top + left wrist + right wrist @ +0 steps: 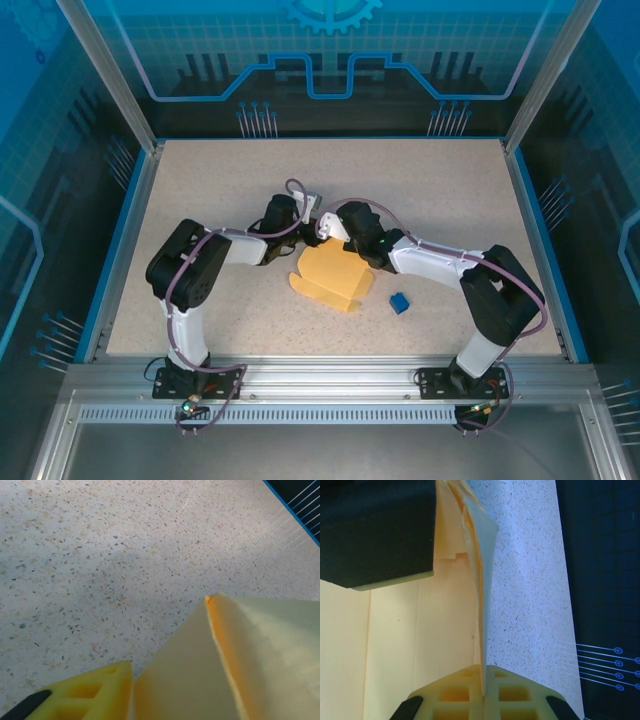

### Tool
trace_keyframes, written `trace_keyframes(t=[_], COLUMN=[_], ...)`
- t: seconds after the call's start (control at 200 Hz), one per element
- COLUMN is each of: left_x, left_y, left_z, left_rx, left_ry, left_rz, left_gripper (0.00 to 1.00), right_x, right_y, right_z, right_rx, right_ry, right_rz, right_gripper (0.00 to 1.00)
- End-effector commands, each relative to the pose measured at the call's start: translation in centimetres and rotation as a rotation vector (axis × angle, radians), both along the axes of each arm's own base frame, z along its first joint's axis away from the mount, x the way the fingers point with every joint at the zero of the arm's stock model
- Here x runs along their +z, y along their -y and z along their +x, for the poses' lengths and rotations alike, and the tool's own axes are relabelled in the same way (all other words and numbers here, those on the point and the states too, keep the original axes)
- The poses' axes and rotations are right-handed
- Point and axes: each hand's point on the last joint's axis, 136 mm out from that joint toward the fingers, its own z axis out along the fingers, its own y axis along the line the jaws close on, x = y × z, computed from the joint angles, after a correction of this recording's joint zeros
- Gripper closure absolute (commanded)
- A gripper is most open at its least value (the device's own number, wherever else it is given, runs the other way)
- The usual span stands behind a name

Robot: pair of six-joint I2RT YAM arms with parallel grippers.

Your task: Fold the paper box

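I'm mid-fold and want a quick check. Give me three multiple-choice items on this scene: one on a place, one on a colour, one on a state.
1. In the top view, where does the small cube lie relative to the paper box?
A. To its right, apart from it
B. On top of it
C. To its left, touching it

2. What colour is the small cube?
A. Red
B. Blue
C. Green

3. How does the right tool stand?
A. Open, well above the table
B. Shut on the paper box
C. Shut on the small cube

Answers:
1. A: bare table shows between cube and box.
2. B: it is blue against the speckled surface.
3. B: in the right wrist view, a panel edge runs into its closed grip.
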Motion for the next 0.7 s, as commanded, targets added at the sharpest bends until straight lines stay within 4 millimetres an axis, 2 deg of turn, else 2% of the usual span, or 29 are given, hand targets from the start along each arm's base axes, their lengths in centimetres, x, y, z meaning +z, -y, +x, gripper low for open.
trace_keyframes(t=[0.0, 0.125, 0.415, 0.56, 0.695], left_x=[2.1, 2.0, 1.4, 0.9, 1.6], left_y=[-2.8, -4.1, -4.9, -5.2, -4.5], left_z=[2.8, 3.3, 4.1, 4.1, 3.4], left_rx=[0.181, 0.279, 0.402, 0.412, 0.333], left_ry=[0.056, 0.028, -0.037, -0.031, 0.029], left_rz=[0.048, 0.046, 0.028, 0.086, 0.086], left_gripper=[0.66, 0.7, 0.73, 0.73, 0.68], right_x=[-0.2, -0.1, -1.0, -0.5, 0.6], right_y=[-1.3, -1.5, -1.6, -1.6, -1.2], right_z=[-2.0, -2.2, -2.9, -2.8, -2.0], right_rx=[0.063, 0.067, 0.065, 0.056, 0.024], right_ry=[-0.053, -0.057, -0.08, -0.068, -0.057], right_rz=[0.01, 0.019, 0.023, 0.045, 0.092], right_gripper=[1.0, 1.0, 1.0, 1.0, 1.0])
